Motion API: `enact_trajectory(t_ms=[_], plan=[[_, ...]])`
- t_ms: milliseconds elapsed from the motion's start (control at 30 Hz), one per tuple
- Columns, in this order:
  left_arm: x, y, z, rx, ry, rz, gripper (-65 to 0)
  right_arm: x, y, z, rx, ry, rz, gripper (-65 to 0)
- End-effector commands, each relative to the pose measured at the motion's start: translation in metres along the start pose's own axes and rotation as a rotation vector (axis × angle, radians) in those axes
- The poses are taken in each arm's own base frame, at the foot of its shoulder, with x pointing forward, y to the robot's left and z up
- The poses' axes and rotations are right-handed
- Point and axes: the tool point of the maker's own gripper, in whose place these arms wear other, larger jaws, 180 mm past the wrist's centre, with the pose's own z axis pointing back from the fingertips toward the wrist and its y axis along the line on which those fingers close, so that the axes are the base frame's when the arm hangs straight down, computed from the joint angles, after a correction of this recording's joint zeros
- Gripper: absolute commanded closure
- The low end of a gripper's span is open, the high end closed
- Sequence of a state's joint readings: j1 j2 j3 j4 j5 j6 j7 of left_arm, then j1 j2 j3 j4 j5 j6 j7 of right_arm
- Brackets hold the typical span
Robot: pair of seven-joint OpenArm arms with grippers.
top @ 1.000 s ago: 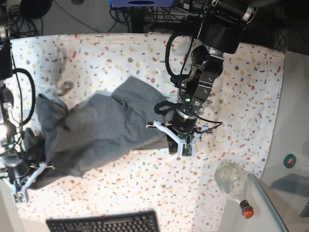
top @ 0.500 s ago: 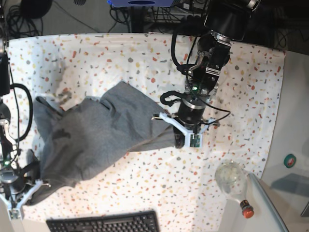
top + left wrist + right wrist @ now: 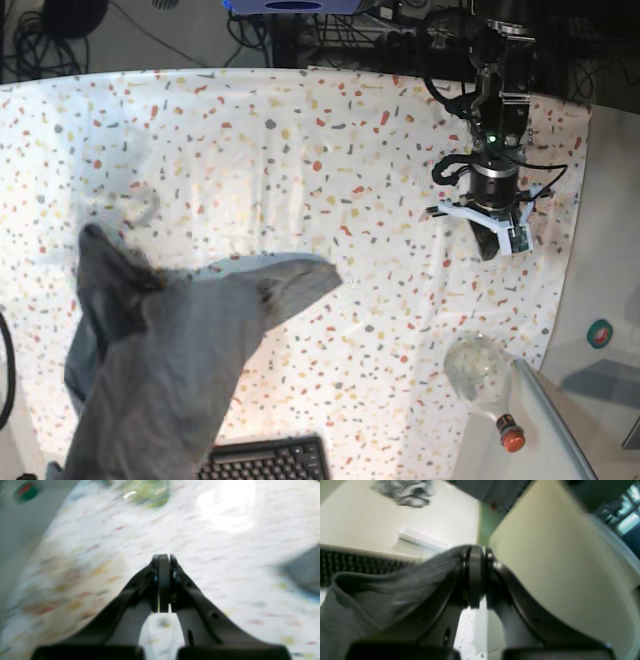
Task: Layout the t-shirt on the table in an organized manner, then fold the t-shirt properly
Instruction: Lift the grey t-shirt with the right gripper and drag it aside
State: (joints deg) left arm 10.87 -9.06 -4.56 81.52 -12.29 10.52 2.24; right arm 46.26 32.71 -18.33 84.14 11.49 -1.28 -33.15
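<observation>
The grey t-shirt (image 3: 165, 370) hangs bunched over the table's (image 3: 300, 150) front left corner, one end trailing on the speckled cloth near the middle. In the right wrist view my right gripper (image 3: 477, 555) is shut on a fold of the t-shirt (image 3: 382, 592); the base view does not show this gripper. My left gripper (image 3: 490, 240) hovers over the table's right side, far from the shirt. Its wrist view shows the left gripper (image 3: 163, 560) shut with nothing between the fingers, the t-shirt (image 3: 302, 572) a grey blur at the right edge.
A clear glass bottle (image 3: 478, 370) with a red cap lies at the front right. A black keyboard (image 3: 265, 462) sits at the front edge, partly under the hanging shirt. A green round object (image 3: 600, 332) rests on the white side ledge. Cables run behind the table.
My left gripper has come away from the shirt and swung back to the right. The right arm has pulled the shirt toward the front left and lifted it, leaving the base view.
</observation>
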Motion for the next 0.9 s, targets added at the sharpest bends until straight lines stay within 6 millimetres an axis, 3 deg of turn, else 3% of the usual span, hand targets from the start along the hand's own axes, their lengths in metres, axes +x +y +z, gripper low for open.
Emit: enact_trajectory(t_ms=[0, 67, 133, 233, 467, 567, 667, 767, 867], plan=[[0.019, 0.0, -0.003, -0.014, -0.064, -0.008, 0.0, 0.013, -0.005, 0.013, -0.004, -0.037, -0.01, 0.0], [0.018, 0.004, -0.002, -0.012, -0.062, -0.019, 0.0, -0.002, 0.002, 0.043, 0.01, -0.001, -0.034, 0.0], [0.018, 0.005, -0.002, -0.011, -0.062, -0.022, 0.0, -0.035, 0.012, 0.068, 0.025, 0.061, -0.056, 0.0], [0.021, 0.005, -0.004, -0.011, -0.068, -0.023, 0.0, -0.111, 0.032, 0.093, 0.045, 0.202, -0.128, 0.0], [0.022, 0.0, -0.004, -0.023, -0.07, -0.025, 0.0, -0.29, 0.025, 0.145, -0.052, 0.494, -0.237, 0.0], [0.021, -0.001, -0.004, -0.025, -0.069, -0.026, 0.0, -0.348, 0.026, 0.17, -0.067, 0.608, -0.235, 0.0], [0.02, -0.001, -0.004, -0.026, -0.065, -0.027, 0.0, -0.382, 0.008, 0.189, -0.129, 0.697, -0.263, 0.0], [0.012, 0.001, -0.005, -0.02, -0.045, -0.03, 0.0, -0.396, -0.004, 0.203, -0.193, 0.771, -0.333, 0.0], [0.002, 0.003, -0.006, -0.014, -0.019, -0.032, 0.0, -0.391, -0.004, 0.205, -0.192, 0.819, -0.358, -24.9]])
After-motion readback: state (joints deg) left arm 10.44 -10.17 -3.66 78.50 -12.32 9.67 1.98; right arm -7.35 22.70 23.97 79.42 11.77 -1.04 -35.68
